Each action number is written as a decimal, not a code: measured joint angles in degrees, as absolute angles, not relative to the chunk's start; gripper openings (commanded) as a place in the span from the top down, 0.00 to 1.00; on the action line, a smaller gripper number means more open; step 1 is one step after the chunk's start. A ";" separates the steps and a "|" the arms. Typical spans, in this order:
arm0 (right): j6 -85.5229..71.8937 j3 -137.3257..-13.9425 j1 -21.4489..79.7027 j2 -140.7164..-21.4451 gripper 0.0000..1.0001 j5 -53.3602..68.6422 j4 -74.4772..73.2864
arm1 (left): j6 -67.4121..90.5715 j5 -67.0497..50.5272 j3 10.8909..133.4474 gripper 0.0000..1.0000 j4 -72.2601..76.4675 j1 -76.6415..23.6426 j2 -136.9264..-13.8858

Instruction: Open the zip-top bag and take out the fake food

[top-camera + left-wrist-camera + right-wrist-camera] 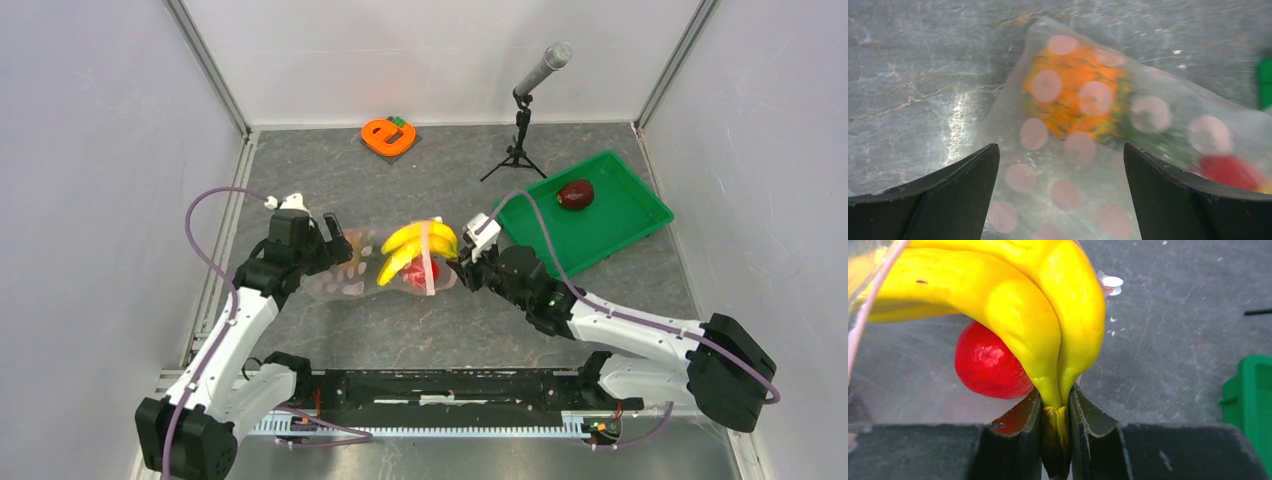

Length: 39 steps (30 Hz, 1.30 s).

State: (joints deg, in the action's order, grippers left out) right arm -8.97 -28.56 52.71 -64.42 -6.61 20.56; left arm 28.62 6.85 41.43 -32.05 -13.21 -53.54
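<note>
1. The right gripper [1055, 410] is clamped on the stem of the bananas [415, 245]. The bunch lies across the mouth of the bag [345, 275], with the pink zip strip draped over it, so it is only partly out.
2. The left gripper [1060, 150] stands wide apart over the bag's 9 o'clock end and holds nothing. The dotted film lies between and below its jaws.
3. The bag lies mid-table, its mouth towards 3 o'clock and lifted with the bananas. The apple [990, 365] sits just inside the mouth, touching the bananas. The pineapple [1073, 95] lies deeper in, towards 9 o'clock.
4. Risk: nothing pins the bag. A pull on the bunch towards 3 o'clock would likely drag the floppy bag along, since the curved bananas can hook on the zip strip.
5. Risk: the hold is on a thin stem only. The heavy end hangs well away from it, so the bunch may swing or slip out when lifted further.
6. Risk: the apple is round and close to the mouth. It may roll out onto the table as the bananas leave.
7. Count of food: four pieces.
   - Three are at the bag: one banana bunch, one apple, one pineapple.
   - One maroon fruit [575, 193] already lies in the tray [625, 225] at 2 o'clock.
8. Count of the rest: one bag, one tray, two grippers, one orange "e" [385, 135] at 11 o'clock, and one microphone [540, 70] on a stand at 1 o'clock.
</note>
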 measured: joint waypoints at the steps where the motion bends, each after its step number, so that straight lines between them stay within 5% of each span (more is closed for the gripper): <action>1: -8.25 -30.22 52.71 -64.88 1.00 -7.22 19.44 | 28.60 5.93 42.06 0.00 -32.49 -13.23 -52.90; 16: 2.17 -41.15 53.84 -72.77 1.00 -16.75 9.76 | 28.58 -5.58 60.27 0.00 -36.27 -16.97 -48.84; 24: 3.92 -44.88 56.51 -73.91 1.00 -16.32 9.28 | 28.62 -0.84 64.12 0.00 -35.42 -35.33 -57.74; 33: 6.94 -47.46 58.26 -73.87 1.00 -17.72 9.30 | 28.58 6.61 66.98 0.00 -34.09 -40.14 -62.83; 39: 8.45 -47.88 59.77 -73.87 1.00 -18.59 8.91 | 28.56 13.19 67.29 0.26 -34.81 -41.41 -63.24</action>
